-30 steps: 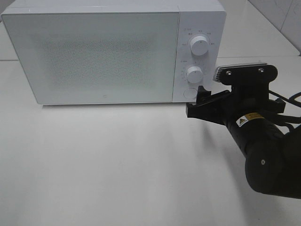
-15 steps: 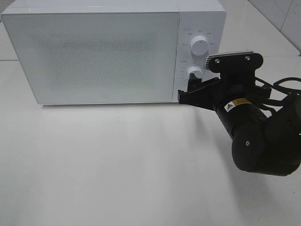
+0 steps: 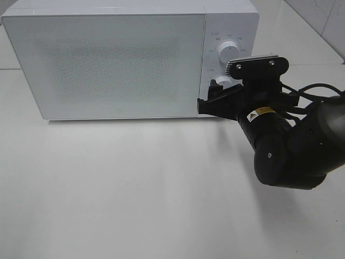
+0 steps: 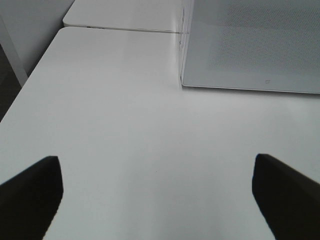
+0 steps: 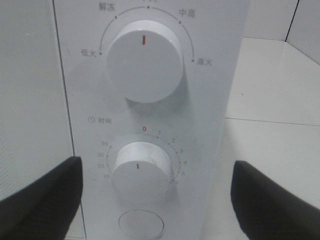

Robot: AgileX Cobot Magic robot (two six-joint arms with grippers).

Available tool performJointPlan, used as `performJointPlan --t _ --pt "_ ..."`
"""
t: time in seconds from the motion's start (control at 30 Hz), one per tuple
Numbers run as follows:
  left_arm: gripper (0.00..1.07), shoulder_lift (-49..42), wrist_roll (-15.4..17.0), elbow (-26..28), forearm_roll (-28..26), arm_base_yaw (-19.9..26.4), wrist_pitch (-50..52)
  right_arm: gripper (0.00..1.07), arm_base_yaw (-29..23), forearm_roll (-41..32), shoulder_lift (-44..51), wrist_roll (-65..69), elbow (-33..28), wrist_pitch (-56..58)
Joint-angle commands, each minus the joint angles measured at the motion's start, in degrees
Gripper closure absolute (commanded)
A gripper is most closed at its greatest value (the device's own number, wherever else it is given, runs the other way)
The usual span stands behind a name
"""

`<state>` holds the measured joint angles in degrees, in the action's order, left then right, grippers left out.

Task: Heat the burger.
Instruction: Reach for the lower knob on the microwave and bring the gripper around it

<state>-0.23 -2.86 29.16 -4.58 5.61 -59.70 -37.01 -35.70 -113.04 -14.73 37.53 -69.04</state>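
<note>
The burger is out of view in every frame. A white microwave [image 3: 108, 65] stands at the back of the table with its door shut. My right gripper [image 3: 214, 95] is open and held close in front of the control panel, covering part of the lower knob [image 3: 224, 81]. In the right wrist view my right gripper [image 5: 155, 202] has its two dark fingers either side of the timer knob [image 5: 140, 170], with the power knob [image 5: 144, 60] and a round button [image 5: 141, 224] also showing. My left gripper [image 4: 159, 197] is open over bare table.
The white table [image 3: 135, 183] stretches out in front of the microwave. The microwave's left front corner [image 4: 182, 82] shows in the left wrist view, with a seam between two tabletops [image 4: 120, 29] behind it. The upper knob [image 3: 228, 52] is uncovered.
My right arm has moved left and closer to the microwave's panel, so its gripper now covers the round button and part of the lower knob. Its jaws stay open.
</note>
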Motion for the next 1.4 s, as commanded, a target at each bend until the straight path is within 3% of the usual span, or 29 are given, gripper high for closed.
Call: performJointPlan --t 0.03,0.37,0.57,1.17,1.33,1.4 --pt "0.09 -1.2 0.2 -0.2 -0.1 0.1 0.2 0.31 0.5 1.5 -1.1 0.2 2.1 -1.1" --pt "0.09 -1.2 0.2 -0.2 -0.1 0.1 0.2 0.31 0.5 1.0 -5.7 0.2 5.9 -0.7" --pt "0.09 -1.2 0.2 -0.2 -0.1 0.1 0.2 0.31 3.2 0.9 -6.5 0.2 8.5 1.0" --pt "0.09 -1.2 0.2 -0.2 -0.1 0.1 0.2 0.35 1.6 0.4 -6.5 1.6 9.1 0.5" --pt "0.09 -1.2 0.2 -0.2 -0.1 0.1 0.2 0.39 1.6 0.1 -6.5 3.2 9.2 0.5" --pt "0.09 -1.2 0.2 -0.2 -0.1 0.1 0.2 0.47 1.6 0.1 -6.5 3.2 9.2 0.5"
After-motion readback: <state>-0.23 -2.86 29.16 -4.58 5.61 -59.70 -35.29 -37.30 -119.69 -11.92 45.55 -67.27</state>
